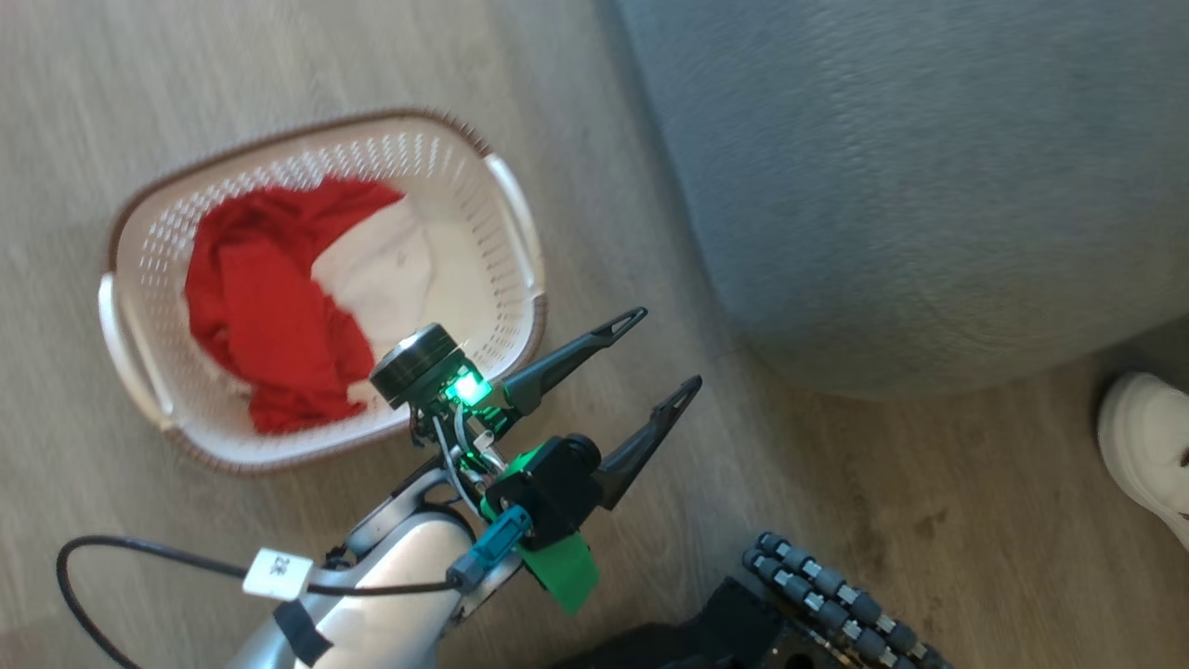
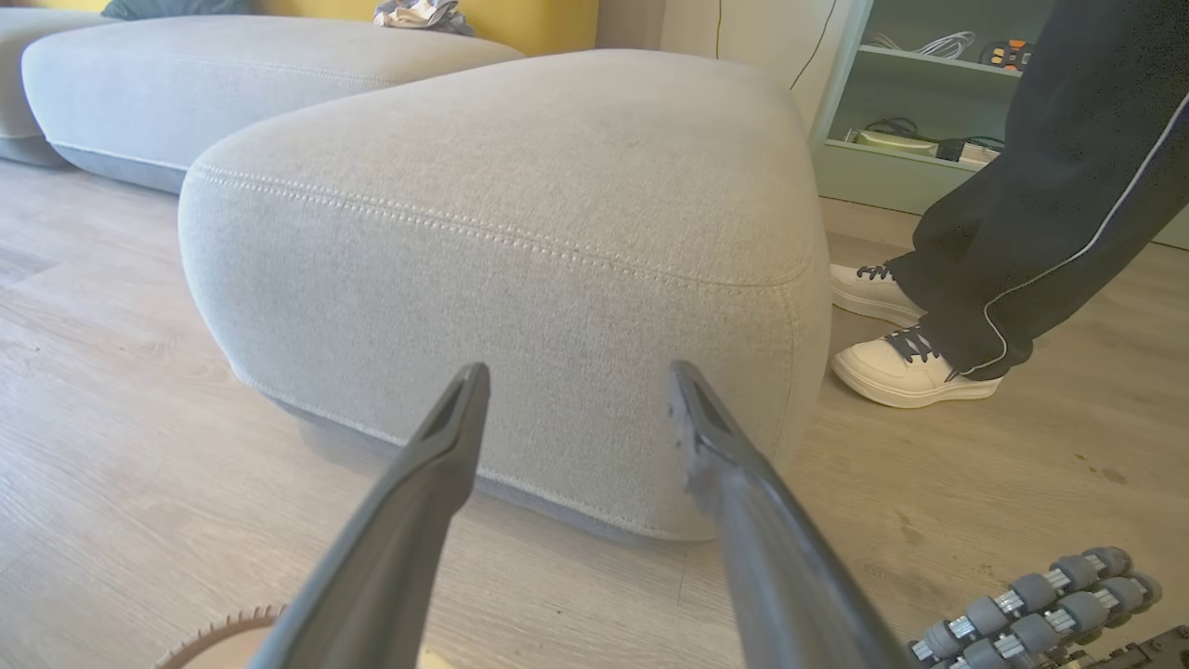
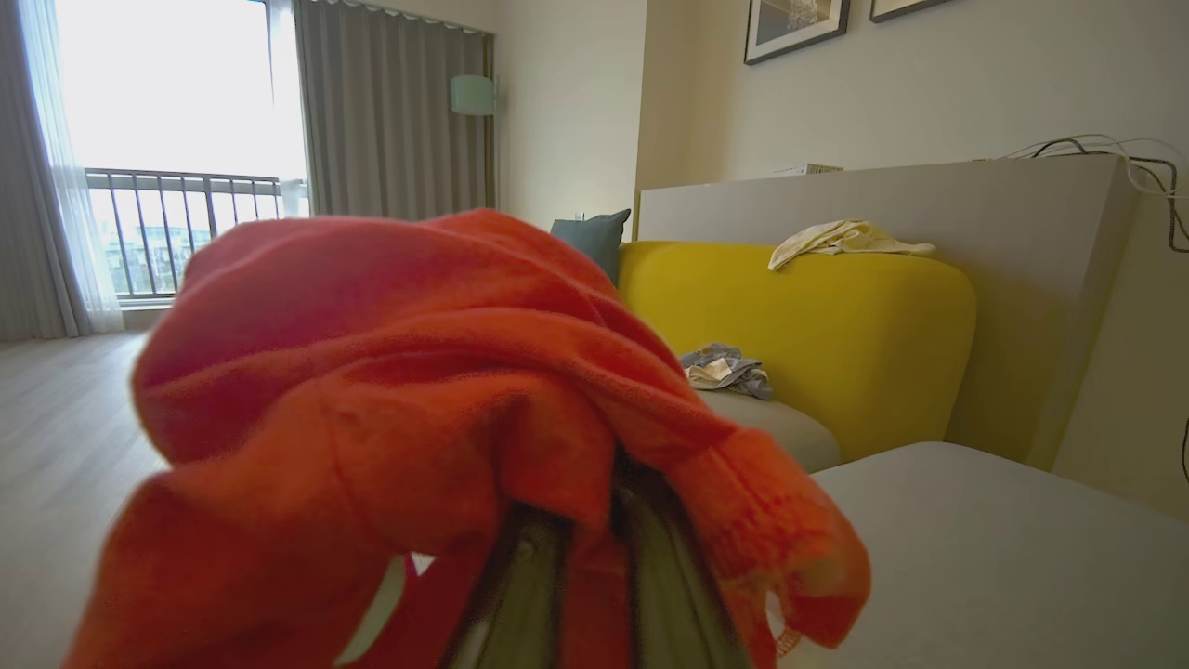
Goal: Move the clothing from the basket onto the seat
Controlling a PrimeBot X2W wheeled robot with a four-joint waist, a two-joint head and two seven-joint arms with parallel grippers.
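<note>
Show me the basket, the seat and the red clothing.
basket (image 1: 390, 153), head view, on its far wall.
seat (image 2: 520, 177), left wrist view, on its grey top.
red clothing (image 1: 265, 307), head view, on a red fold.

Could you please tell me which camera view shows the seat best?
Left wrist view: the seat shows its front, top and stitched seam sharply. The head view catches one blurred rounded corner from above; the right wrist view shows a pale flat stretch, probably its top.

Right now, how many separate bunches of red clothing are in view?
2. One pile lies in the basket, white fabric beside it; one bunch is draped over the right gripper, clamped between its shut fingers. More garments may be hidden inside the pile.
</note>
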